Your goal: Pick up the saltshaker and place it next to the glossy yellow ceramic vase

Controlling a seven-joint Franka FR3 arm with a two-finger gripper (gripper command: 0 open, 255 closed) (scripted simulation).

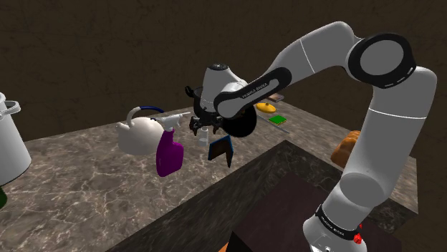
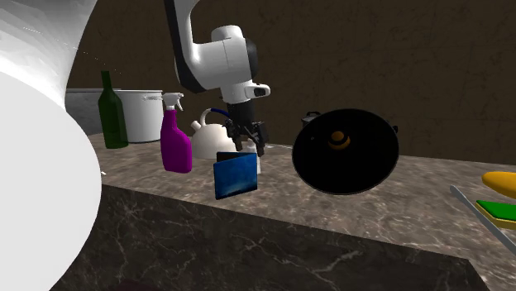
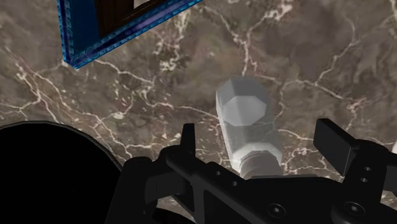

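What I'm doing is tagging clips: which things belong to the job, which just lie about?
Job: saltshaker, yellow vase, gripper open around it.
Lying about: spray bottle, kettle, picture frame, green bottle, pot, black pan, sponge.

White saltshaker [image 3: 245,121] — brown, white-veined counter [image 3: 318,57] — purple spray bottle [image 1: 170,156].

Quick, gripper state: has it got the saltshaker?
Gripper: open, holding nothing. The saltshaker sits between its fingers, with a gap on each side.
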